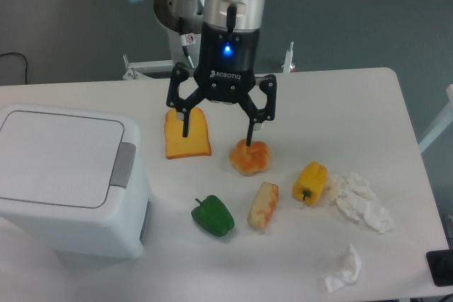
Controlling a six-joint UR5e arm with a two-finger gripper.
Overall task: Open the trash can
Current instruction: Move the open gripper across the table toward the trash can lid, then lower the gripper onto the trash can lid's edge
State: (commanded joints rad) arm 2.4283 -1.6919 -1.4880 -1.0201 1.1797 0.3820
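The trash can [67, 178] is a large white boxy bin at the table's left front. Its flat lid [56, 157] lies shut, and a grey push-button latch [122, 165] sits on the lid's right edge. My gripper [217, 132] hangs open above the table, right of the can and apart from it. Its fingers point down, one in front of the toast slice, the other over the bun. Nothing is held between them.
An orange toast slice [191, 139] and a bun [250, 157] lie under the gripper. A green pepper [212, 216], a bread stick [262, 205], a yellow pepper [310, 182] and crumpled tissues [362, 201] [345, 268] lie on the white table [340, 104].
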